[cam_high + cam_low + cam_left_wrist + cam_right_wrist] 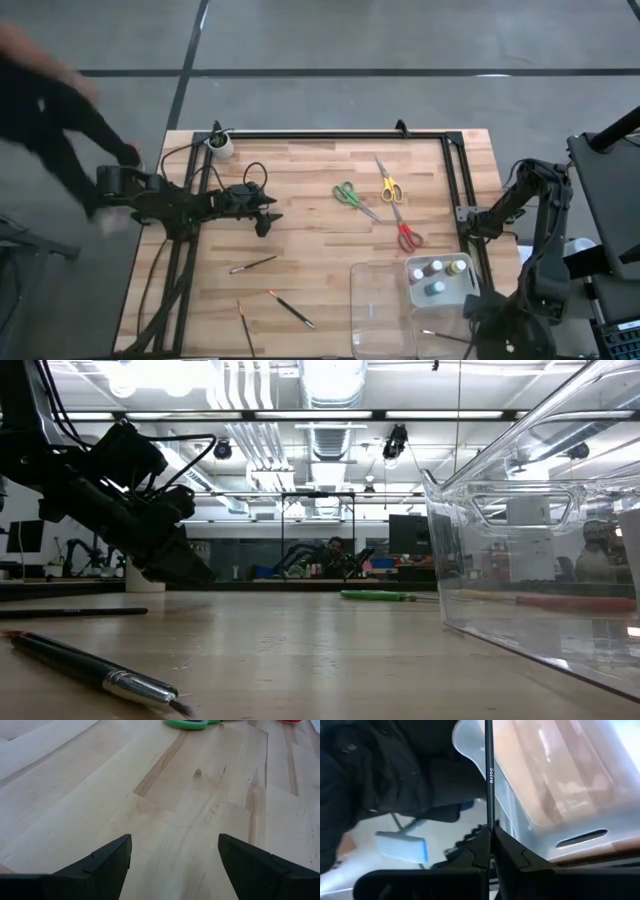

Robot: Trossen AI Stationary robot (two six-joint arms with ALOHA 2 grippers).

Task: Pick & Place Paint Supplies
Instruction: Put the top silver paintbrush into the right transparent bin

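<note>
Clear tray: sits at the table's near right corner; paint bottles already stand together in one of its compartments.
Right gripper: fingers pressed together, pinching a thin dark brush roughly level over the tray; not yet released.
Left gripper: fingers spread wide, nothing between them, low over bare wood at table's left-centre.
Brushes left: three loose brushes on the near-left boards.
Scissors left: green scissors, yellow scissors, red scissors lie untouched right of centre.
Progress: judged under half done; bottles placed, one brush in hand, six items outstanding.
</note>
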